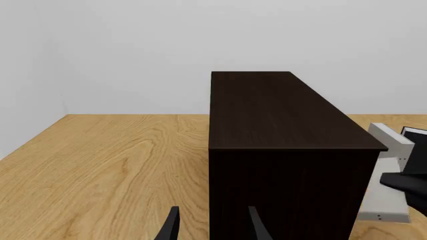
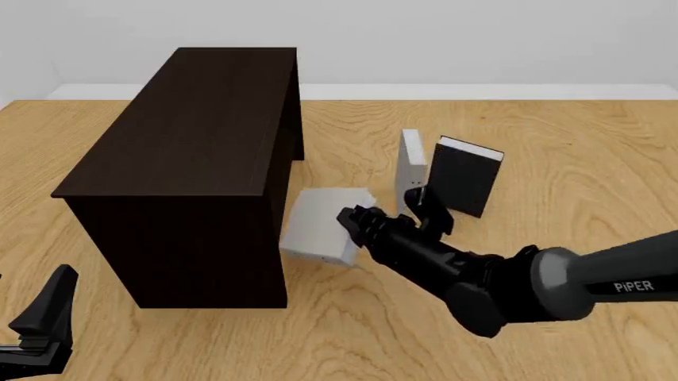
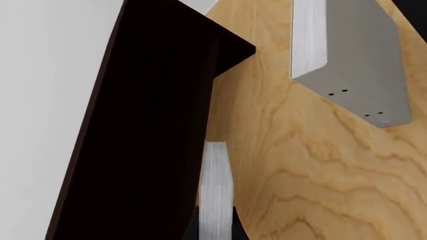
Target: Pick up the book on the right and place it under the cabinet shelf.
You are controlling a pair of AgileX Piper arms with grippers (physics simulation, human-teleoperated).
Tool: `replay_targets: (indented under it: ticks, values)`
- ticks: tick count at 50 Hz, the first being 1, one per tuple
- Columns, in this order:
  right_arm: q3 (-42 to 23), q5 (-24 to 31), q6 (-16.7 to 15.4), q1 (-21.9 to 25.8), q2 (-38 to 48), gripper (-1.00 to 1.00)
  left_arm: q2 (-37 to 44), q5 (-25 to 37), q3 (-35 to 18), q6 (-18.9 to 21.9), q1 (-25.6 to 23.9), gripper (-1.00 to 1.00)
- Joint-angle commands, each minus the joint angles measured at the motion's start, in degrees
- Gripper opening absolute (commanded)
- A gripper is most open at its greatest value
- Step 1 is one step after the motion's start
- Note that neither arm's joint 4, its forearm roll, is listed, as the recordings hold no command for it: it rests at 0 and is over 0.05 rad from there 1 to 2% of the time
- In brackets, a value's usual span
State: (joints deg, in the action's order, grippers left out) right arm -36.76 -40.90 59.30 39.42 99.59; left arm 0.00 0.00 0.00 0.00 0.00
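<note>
Wooden table [image 2: 593, 159] under a pale wall. Cabinet [image 2: 190, 151] stands at left. Right gripper [image 2: 355, 225] is clamped on the book [image 2: 323, 226], which is tilted and touching the cabinet's right side. Just beyond stand another grey book [image 2: 410, 167] and a black book [image 2: 463, 176]. Left gripper [image 2: 43, 317] hangs apart-fingered near the cabinet's front corner.

1. The cabinet shelf [image 2: 190, 151] hides no edge of the book [image 2: 323, 226] in the front view.
2. The right gripper [image 2: 353, 222] covers the middle of that book's right edge; its jaws cannot be told apart.
3. The left gripper [image 2: 43, 325] is cut off beside the cabinet shelf's near corner.
4. The cabinet shelf's recess is hidden.
</note>
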Motion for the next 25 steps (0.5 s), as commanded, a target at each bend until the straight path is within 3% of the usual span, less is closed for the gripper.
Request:
replay_targets:
  ticks: [1, 25]
  values:
    - [-2.59, -2.84, 1.48, 0.45, 3.43, -1.00, 0.00, 0.00, 0.00, 0.00, 0.00, 1.00]
    - [-3.13, -7.58, 3.37, 0.49, 8.87, -1.00, 0.00, 0.00, 0.00, 0.00, 0.00, 1.00]
